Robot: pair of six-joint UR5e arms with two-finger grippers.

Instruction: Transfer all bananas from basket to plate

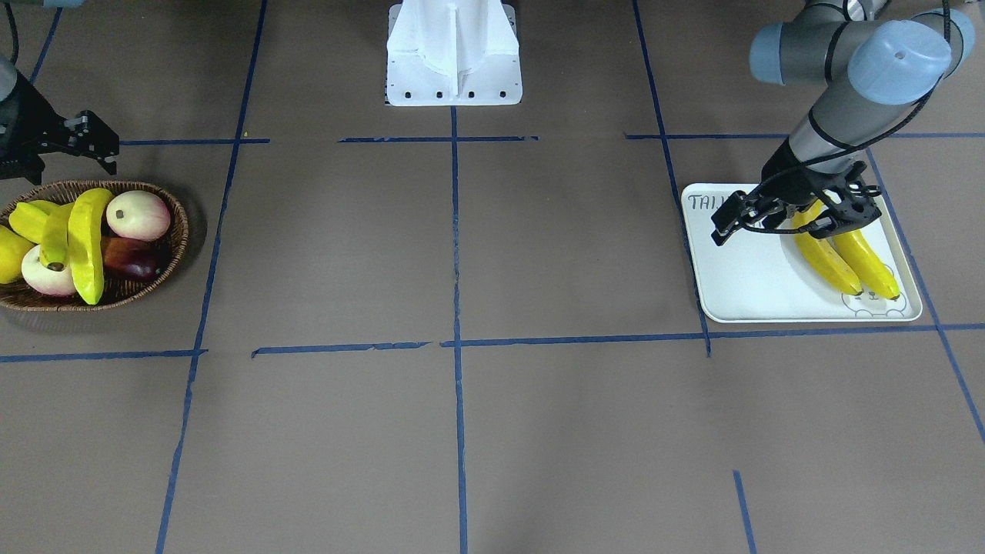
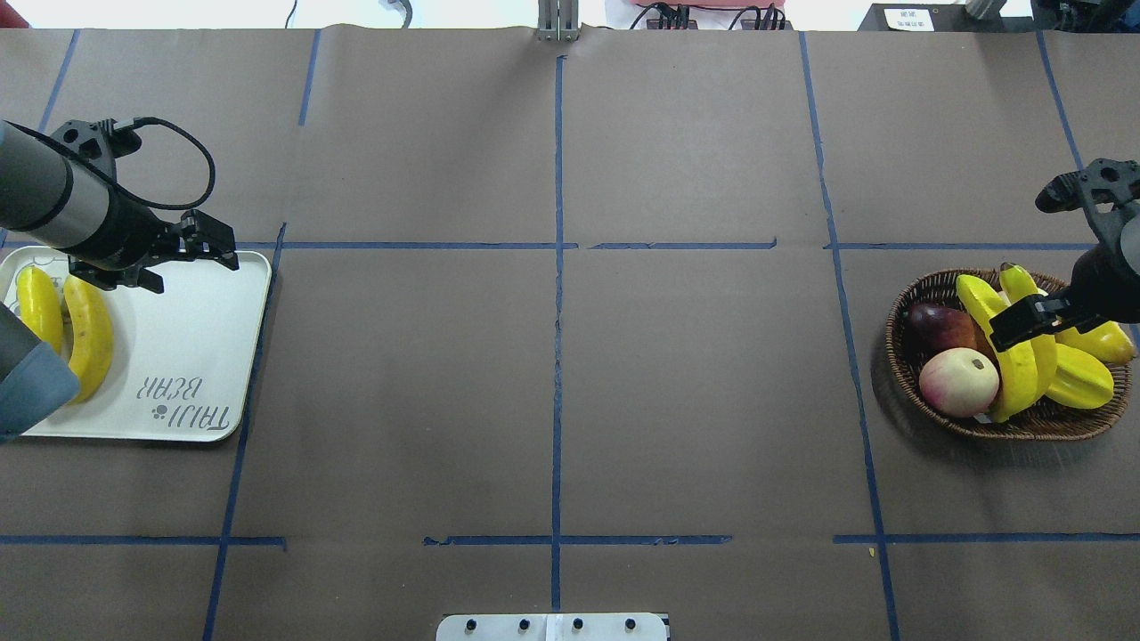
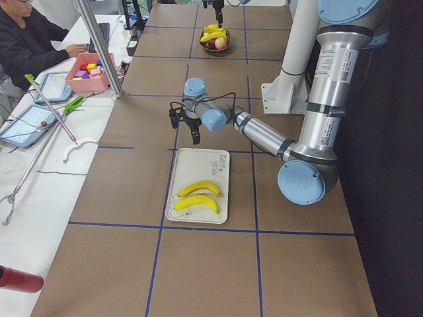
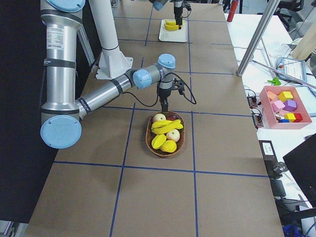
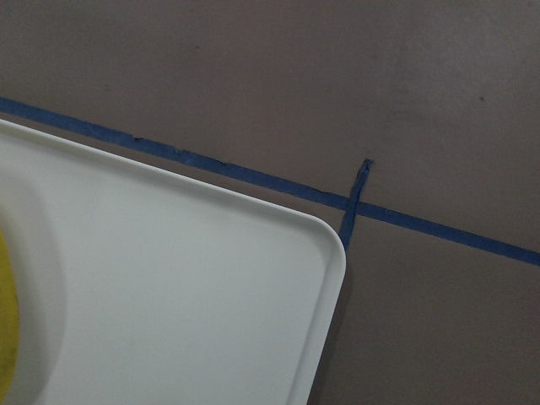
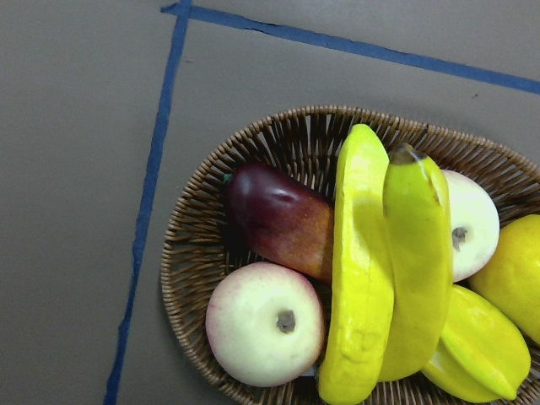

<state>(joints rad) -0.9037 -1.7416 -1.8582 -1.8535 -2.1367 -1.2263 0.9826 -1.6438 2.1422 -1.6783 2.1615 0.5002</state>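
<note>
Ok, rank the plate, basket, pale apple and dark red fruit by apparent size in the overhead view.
1. plate, only just ahead
2. basket
3. pale apple
4. dark red fruit, partly hidden, so unsure against the apple

We see the left gripper (image 3: 184,129) hanging over the far end of the plate (image 3: 210,165). Two bananas (image 3: 200,189) lie side by side toward the plate's near end. Far down the table (image 3: 297,264), the basket (image 3: 215,51) holds yellow fruit, probably more bananas, beneath the right gripper (image 3: 217,12).
</note>
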